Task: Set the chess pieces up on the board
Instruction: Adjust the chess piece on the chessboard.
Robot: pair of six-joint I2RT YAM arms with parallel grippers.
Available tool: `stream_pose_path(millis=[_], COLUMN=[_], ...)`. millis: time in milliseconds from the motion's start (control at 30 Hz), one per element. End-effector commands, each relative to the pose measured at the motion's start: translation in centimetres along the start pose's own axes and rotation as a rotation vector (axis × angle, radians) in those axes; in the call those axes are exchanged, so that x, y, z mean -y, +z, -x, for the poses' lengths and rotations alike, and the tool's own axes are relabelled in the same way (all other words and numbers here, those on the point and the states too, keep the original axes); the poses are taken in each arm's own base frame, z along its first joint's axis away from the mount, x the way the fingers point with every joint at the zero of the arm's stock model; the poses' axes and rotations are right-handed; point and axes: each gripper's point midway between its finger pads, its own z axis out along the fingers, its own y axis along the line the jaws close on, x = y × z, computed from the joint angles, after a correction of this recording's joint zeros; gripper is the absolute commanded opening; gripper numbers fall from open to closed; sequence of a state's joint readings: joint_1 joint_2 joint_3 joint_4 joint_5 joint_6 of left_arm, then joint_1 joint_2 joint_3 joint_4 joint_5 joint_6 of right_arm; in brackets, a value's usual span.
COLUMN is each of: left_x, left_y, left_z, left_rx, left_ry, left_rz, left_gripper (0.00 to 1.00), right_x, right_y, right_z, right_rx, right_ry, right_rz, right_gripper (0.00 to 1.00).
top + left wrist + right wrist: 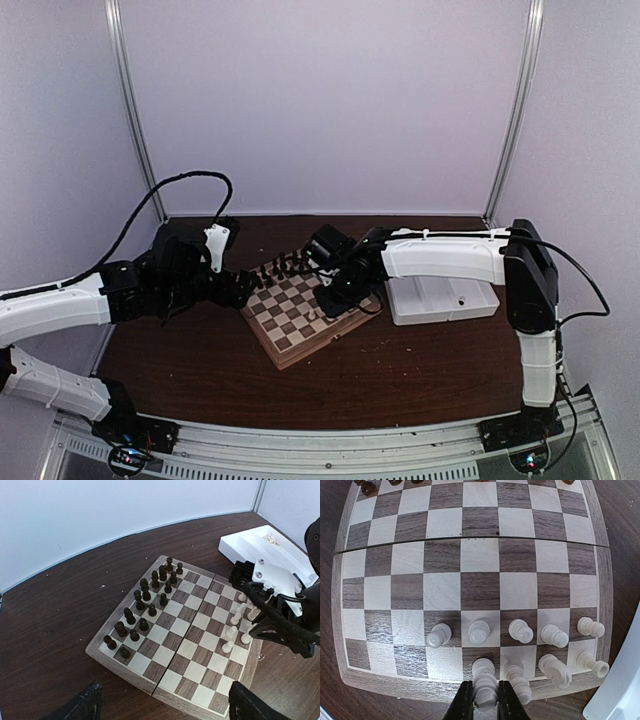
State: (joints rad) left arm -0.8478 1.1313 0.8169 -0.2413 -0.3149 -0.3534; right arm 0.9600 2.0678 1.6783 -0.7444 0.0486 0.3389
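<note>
The right gripper (485, 704) is clamped on a cream-white chess piece (485, 687) at the back row along one edge of the chessboard (395, 682). Other cream-white pieces (520, 630) stand around it, five in the second row and a few more beside the held one. The left gripper (165, 707) hangs wide open and empty by the board's left corner, close to the dark chess pieces (145, 600) ranked along the opposite edge; the board lies skewed on the dark worktop (200, 370), with a white tray (440, 300) near its right side.
</note>
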Motion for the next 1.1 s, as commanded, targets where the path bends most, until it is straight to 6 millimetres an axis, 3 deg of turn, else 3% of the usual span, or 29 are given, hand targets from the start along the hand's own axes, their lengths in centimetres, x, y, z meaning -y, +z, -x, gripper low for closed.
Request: stream_pose_path(millis=[0, 233, 533, 800, 967, 1067], left_x=[0.1, 0.1, 0.2, 0.3, 0.2, 0.3], left_y=[-0.4, -0.3, -0.3, -0.4, -0.5, -0.5], left_z=[2.2, 2.0, 2.0, 2.0, 2.2, 2.2], left_rx=[0.054, 0.048, 0.047, 0.046, 0.050, 0.050], left_ry=[-0.015, -0.013, -0.012, -0.015, -0.016, -0.016], left_rz=[-0.011, -0.009, -0.014, -0.019, -0.019, -0.022], left_gripper=[0.87, 0.87, 0.87, 0.87, 0.87, 0.87], right_x=[-0.3, -0.3, -0.3, -0.2, -0.2, -0.1], right_y=[-1.3, -0.9, -0.9, -1.1, -2.2, -3.8], right_z=[0.9, 0.7, 0.6, 0.7, 1.3, 2.1], right_rx=[0.039, 0.035, 0.035, 0.039, 0.065, 0.101], right_ry=[-0.010, -0.012, -0.012, -0.013, -0.008, -0.005], right_rz=[0.007, 0.006, 0.005, 0.006, 0.009, 0.019], right_gripper=[0.10, 0.11, 0.25, 0.29, 0.36, 0.36])
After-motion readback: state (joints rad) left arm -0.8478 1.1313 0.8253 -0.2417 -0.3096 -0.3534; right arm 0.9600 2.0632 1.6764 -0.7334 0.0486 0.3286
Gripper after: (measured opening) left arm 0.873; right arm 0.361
